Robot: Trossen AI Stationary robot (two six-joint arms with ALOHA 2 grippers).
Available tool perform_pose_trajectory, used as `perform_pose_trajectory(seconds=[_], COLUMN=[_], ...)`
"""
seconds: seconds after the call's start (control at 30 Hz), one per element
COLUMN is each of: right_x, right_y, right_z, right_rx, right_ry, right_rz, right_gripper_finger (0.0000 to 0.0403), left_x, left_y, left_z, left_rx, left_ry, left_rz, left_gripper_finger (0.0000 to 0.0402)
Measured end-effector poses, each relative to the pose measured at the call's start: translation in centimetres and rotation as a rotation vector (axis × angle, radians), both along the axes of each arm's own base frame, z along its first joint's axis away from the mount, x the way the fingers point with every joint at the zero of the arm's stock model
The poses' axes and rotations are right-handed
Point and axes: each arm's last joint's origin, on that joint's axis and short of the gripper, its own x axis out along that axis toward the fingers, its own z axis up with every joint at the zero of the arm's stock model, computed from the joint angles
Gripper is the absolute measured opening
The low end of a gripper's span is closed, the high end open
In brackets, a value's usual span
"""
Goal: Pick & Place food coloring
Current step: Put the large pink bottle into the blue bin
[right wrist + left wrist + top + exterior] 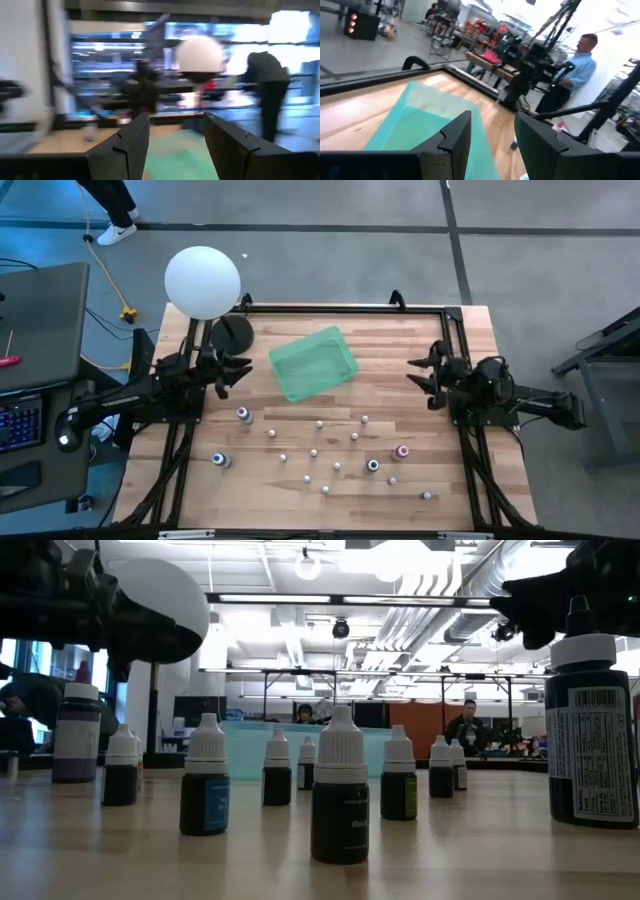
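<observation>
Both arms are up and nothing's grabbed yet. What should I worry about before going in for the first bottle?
The food coloring bottles stand upright and close together, so an open left gripper or right gripper may topple neighbours. The green tray sits skewed, so a drop near its rim may miss.

Around your wooden counter you see grey floor crossed by dark lines; a desk at left; overhead, white ducts and strip lights.
</observation>
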Motion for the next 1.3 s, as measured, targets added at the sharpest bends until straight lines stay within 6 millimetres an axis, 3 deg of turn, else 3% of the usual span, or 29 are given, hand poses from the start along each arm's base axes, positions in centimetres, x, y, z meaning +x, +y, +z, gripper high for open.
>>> perform_pose_trajectory(seconds=[0.17,0.53,0.77,0.93,1.3], right_x=[0.3,2.1,3.2,3.8,4.4], right_y=[1.4,5.5,7.1,7.3,7.7], right_z=[0.0,-2.5,-3.3,-4.5,-5.3], right_rx=[0.067,-0.026,-0.12,-0.109,-0.077], right_ry=[0.033,0.282,0.3,0.397,0.445], right_rz=[0.375,0.763,0.742,0.659,0.689], right_gripper_finger=[0.0177,0.0177,0.0177,0.0177,0.0177], left_x=[-0.1,-0.3,-0.3,-0.3,-0.3], left_y=[0.1,0.0,0.0,0.0,0.0], left_z=[0.6,1.6,1.6,1.6,1.6], left_rx=[0.016,0.039,0.034,0.034,0.034], left_ry=[-0.065,-0.161,-0.162,-0.162,-0.161], left_rz=[0.025,0.035,0.038,0.038,0.037], left_gripper_finger=[0.0149,0.0149,0.0149,0.0149,0.0149])
